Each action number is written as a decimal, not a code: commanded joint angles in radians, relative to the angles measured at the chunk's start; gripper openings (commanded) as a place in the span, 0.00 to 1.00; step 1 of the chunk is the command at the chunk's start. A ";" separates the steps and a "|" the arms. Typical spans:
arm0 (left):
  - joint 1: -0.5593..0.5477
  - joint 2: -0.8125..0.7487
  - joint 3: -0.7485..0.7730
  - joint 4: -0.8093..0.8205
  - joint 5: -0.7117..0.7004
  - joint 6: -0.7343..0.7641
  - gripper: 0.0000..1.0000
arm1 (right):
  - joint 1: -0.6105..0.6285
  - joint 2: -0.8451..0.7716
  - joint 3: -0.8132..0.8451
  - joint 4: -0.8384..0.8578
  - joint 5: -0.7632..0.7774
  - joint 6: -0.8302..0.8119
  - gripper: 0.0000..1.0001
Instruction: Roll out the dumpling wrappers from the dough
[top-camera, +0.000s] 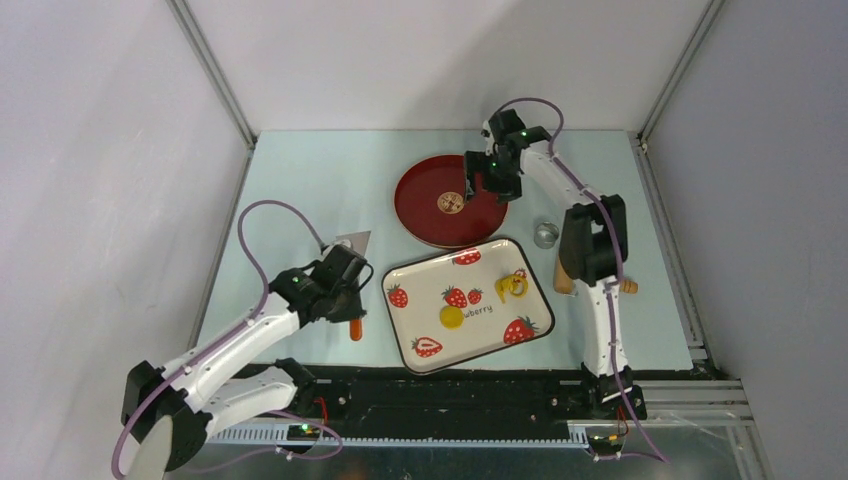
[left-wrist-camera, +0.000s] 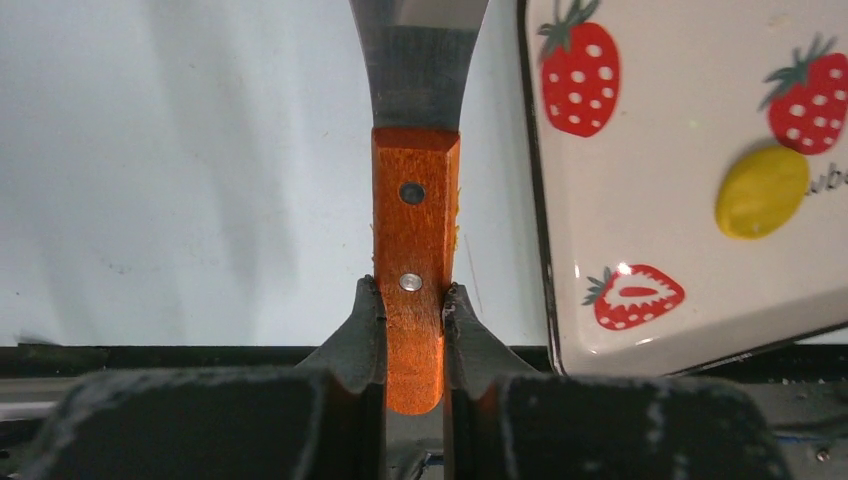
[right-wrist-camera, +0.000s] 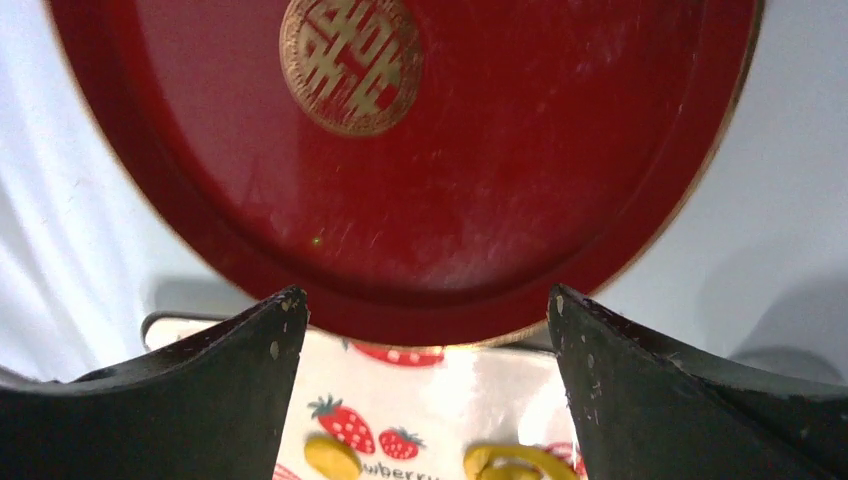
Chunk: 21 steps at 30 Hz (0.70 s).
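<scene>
Though right hand (right-wrist-camera: 425, 295) wide, left hand (left-wrist-camera: 412, 290) tight on scraper (left-wrist-camera: 415, 200).

Bright even light, soft shadows, glare on tray (left-wrist-camera: 650, 150), right wrist view slightly blurred

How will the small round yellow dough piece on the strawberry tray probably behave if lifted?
The dough piece looks flattened and soft, so it would probably sag or fold. Lying flat on the glossy tray, it may stick rather than slide. Being flat, it seems unlikely to roll.

Overhead camera looks down; both close wrist cameras share the tray (top-camera: 425, 280).
</scene>
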 joint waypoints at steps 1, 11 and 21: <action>-0.038 -0.041 0.075 0.005 -0.008 0.063 0.00 | -0.015 0.135 0.155 -0.099 0.013 -0.019 0.93; -0.118 -0.026 0.128 0.002 -0.022 0.142 0.00 | -0.045 0.135 0.005 -0.064 0.035 -0.006 0.94; -0.271 0.024 0.180 0.003 -0.071 0.230 0.00 | -0.087 0.029 -0.194 -0.040 0.071 0.030 0.95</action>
